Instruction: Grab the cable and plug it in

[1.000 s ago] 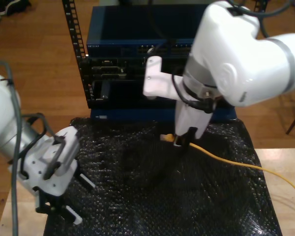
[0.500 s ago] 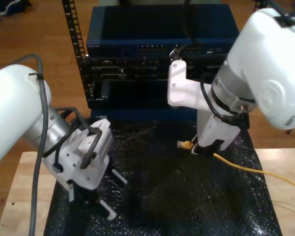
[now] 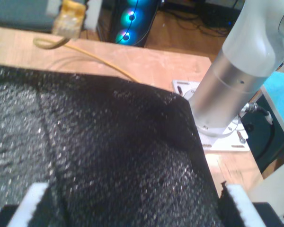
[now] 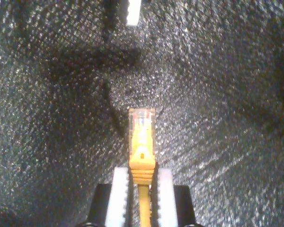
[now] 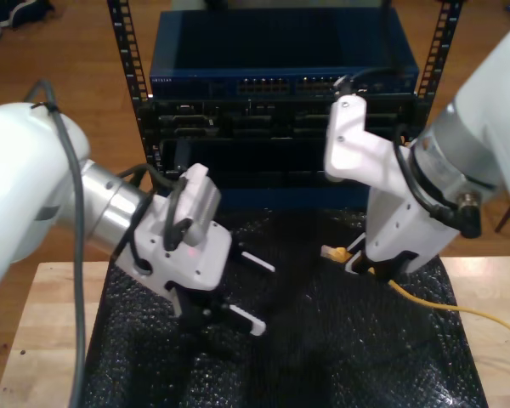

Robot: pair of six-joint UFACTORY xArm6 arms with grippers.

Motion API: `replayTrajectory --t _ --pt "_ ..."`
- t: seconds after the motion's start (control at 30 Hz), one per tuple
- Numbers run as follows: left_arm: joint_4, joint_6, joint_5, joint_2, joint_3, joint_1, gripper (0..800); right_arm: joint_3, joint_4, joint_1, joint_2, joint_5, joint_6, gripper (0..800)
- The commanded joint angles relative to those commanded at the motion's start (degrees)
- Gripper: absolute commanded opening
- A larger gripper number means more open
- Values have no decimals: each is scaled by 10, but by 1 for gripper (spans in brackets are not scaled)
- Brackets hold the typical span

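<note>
Second wrist view: my second gripper (image 4: pixel 142 189) is clamped on the cable (image 4: pixel 142 142) just behind its clear plug, the plug sticking straight out past the fingertips (image 4: pixel 119 187) along the gripper's own axis. Below the plug lies the black bubble-wrap mat (image 4: pixel 217 85), with the plug hanging clear above it. In the exterior view my second gripper (image 5: pixel 363 263) holds the plug over the mat's far part, plug tip pointing toward the exterior view's left, while the cable trails away over the mat's edge toward the exterior view's right. My first gripper (image 5: pixel 234 289), its jaws apart and holding nothing, hovers over the mat nearer the camera. Beyond the mat stands the rack (image 5: pixel 280 93) with its port rows; my second gripper is the nearer to it, so I judge the plug must turn toward the ports, with open room between mat and rack.
</note>
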Motion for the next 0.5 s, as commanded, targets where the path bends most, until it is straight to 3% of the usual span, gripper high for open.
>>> replayTrajectory --t 0.5 --pt "-69 -4 -11 -5 -14 -31 799 8 55 -1 -10 36 4 4"
